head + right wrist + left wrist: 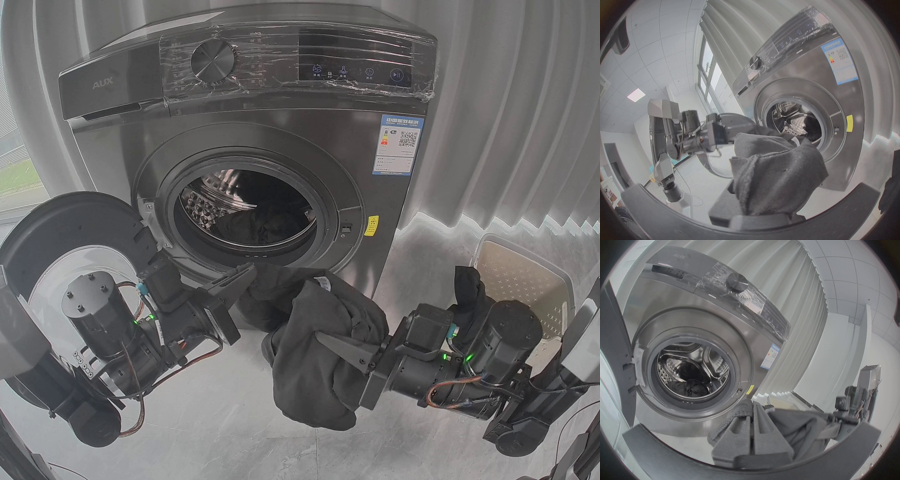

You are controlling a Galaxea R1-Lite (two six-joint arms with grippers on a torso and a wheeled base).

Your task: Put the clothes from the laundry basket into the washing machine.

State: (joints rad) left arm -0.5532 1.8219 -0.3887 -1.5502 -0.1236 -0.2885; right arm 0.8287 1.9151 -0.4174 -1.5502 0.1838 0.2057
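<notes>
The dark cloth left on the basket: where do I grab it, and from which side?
Pinch the dark cloth at its bunched top, which stands above the basket rim on the washer side. Coming down from above is probably best; its lower part is hidden.

The washing machine (262, 134) has a grey brushed-metal body with a satin sheen. Wrinkled, glossy clear plastic film (275, 78) wraps its control panel (353, 62). The drum (203, 203) inside is bright, perforated steel. The dark garment (319, 350) is soft matt cloth, slightly fuzzy. The laundry basket (531, 275) looks like pale perforated plastic. The floor (219, 425) is smooth, marbled, faintly glossy; the curtain (519, 125) is white pleated fabric.
</notes>
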